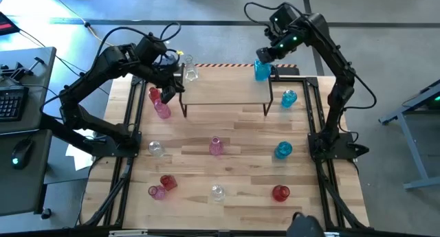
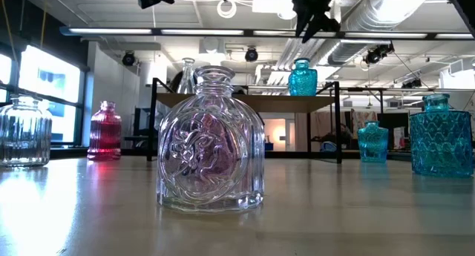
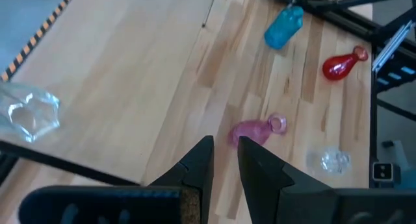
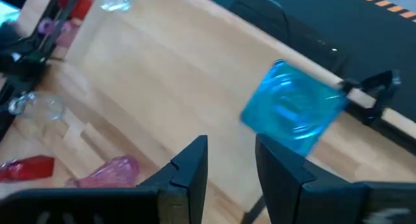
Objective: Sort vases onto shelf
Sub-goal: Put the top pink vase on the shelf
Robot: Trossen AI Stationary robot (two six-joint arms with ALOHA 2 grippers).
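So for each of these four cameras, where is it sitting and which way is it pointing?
High view: overhead, looking straight down on the table; both arms show, left gripper and right gripper at the shelf.
Low view: at tabletop height, looking level across to the shelf; a dark gripper hangs in from above.
Left wrist view: on the left arm, looking down past its gripper, empty, over the shelf.
Right wrist view: on the right arm, past its empty gripper.
Shared: the blue vase on the shelf.

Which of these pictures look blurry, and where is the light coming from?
Right wrist view: the blue vase on the shelf is smeared. Low view: the near clear vase is sharp; ceiling lamps and windows glare behind. High view: even light, soft shadows.
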